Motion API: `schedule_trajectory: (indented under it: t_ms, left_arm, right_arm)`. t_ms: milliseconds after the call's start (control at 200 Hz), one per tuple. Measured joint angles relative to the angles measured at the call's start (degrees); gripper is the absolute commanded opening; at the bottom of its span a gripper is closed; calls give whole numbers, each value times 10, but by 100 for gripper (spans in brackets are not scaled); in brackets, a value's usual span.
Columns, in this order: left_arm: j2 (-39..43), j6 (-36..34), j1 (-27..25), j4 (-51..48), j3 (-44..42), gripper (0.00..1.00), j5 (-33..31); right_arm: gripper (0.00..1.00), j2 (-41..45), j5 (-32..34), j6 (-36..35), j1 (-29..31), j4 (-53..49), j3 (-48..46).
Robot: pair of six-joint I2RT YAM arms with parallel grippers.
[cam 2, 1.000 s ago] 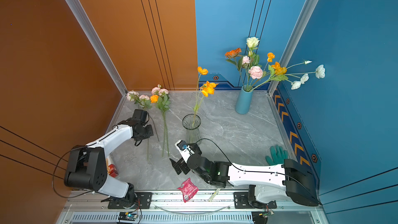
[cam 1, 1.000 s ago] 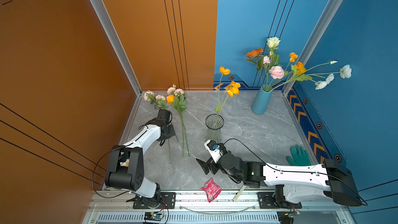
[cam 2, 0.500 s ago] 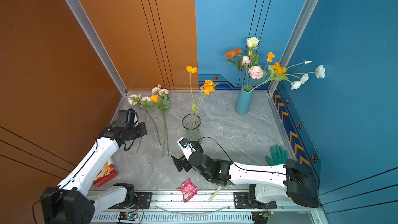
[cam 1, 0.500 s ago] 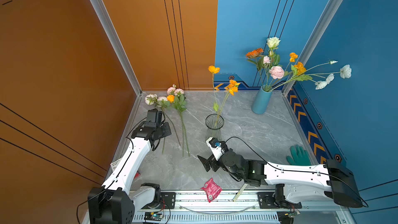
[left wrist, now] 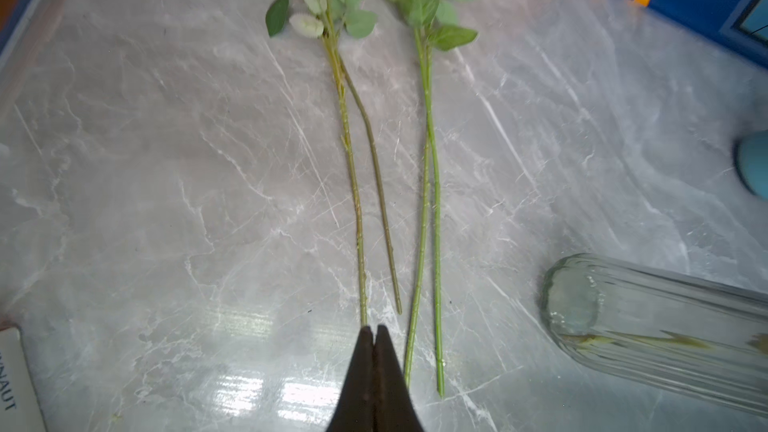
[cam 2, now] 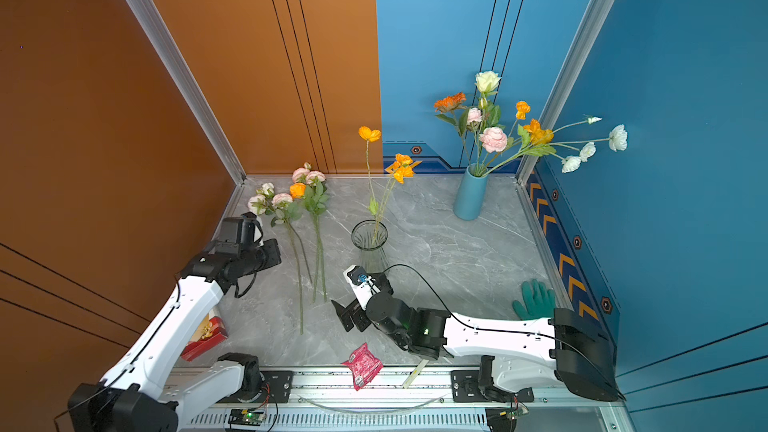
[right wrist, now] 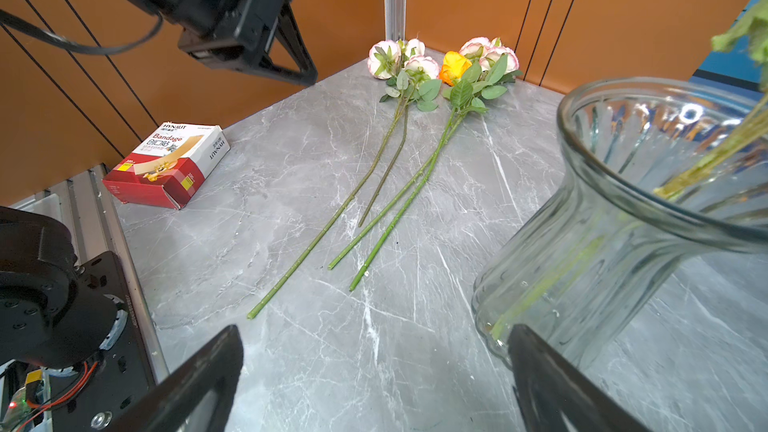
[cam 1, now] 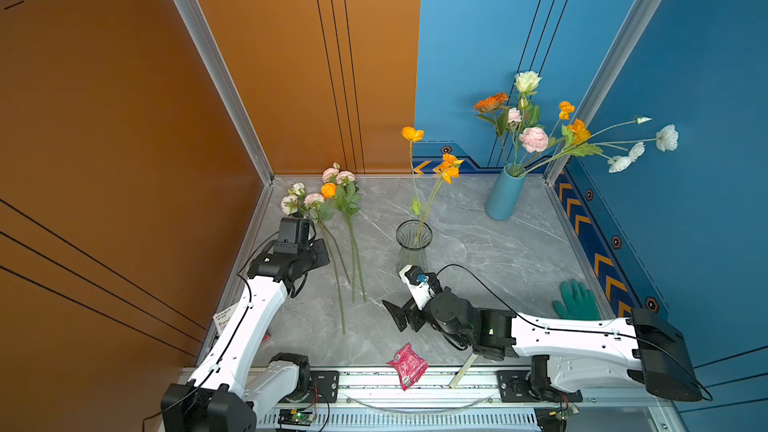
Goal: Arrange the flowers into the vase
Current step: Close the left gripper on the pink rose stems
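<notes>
Seemingly four loose flowers [cam 1: 347, 201]; one glass vase [cam 1: 411, 249], one blue vase [cam 1: 504, 195].

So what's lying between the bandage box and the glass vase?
Loose flowers lie flat on the marble table, stems side by side, between the bandage box and glass vase; the right wrist view shows it.

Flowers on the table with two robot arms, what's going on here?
Orange flowers stand in the clear ribbed glass vase; more pink and orange flowers lie loose on the grey marbled table. The left gripper hovers shut above their stems, holding nothing. The right gripper sits open beside the glass vase.
</notes>
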State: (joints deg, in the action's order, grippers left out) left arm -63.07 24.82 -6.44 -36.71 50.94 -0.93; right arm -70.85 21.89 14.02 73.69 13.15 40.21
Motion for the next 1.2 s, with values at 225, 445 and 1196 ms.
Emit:
schedule_trajectory:
  t_ms: [225,445,1196]
  left_arm:
    - [-154,8,-8,37,-30,35,13]
    - [-267,21,-4,110,7,34,-13]
    - [-425,68,7,170,126,0,-78]
  right_arm:
    - [100,-8,-8,0,-4,0,0]
    - [100,-7,-8,5,-4,0,-11]
    - [100,24,-22,10,-43,-7,-30]
